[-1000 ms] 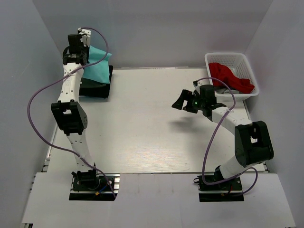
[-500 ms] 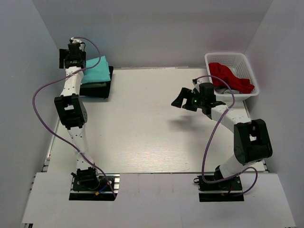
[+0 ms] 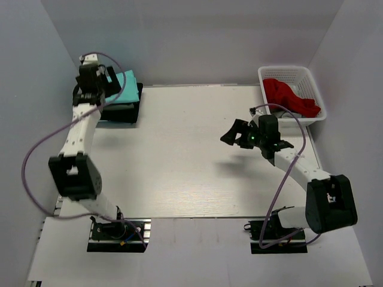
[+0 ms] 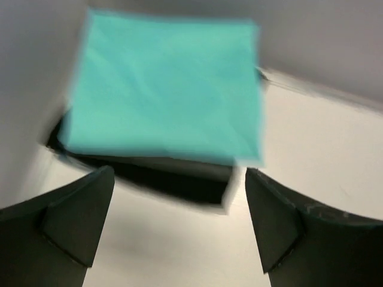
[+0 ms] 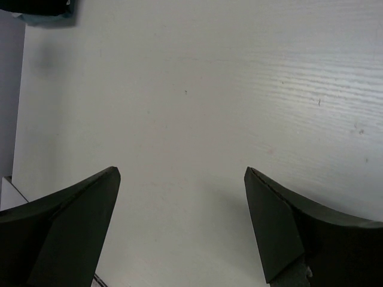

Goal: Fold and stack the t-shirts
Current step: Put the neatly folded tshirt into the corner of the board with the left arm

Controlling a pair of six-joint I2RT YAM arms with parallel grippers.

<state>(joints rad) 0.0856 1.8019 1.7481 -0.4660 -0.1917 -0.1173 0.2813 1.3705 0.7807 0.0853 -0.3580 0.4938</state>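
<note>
Let go of the teal t-shirt (image 4: 167, 89) within the last second. Hung draped from the left claw (image 4: 178, 174) a moment ago; lies flat and folded now on top of the dark folded t-shirts (image 3: 119, 112) at the far left corner of the worktop (image 3: 179, 155). Counts, by the look of it, as one more shirt stacked, with little left to tidy on that pile.

Forms a near-square panel, perhaps marginally longer along the worktop's far edge, judging from the blurred left wrist view. Sits askew on the dark layer below, which sticks out at the front. Cannot tell which way the collar points, with neck and sleeves folded out of sight.

Keeps the left claw spread wide, gripping nothing, drawn back just short of the pile. Holds the right claw (image 5: 181, 173) likewise wide apart and empty, hovering over bare worktop right of centre.

Leaves the red t-shirt (image 3: 290, 98) crumpled in the white basket (image 3: 287, 73) at the far right corner, probably next for folding.
</note>
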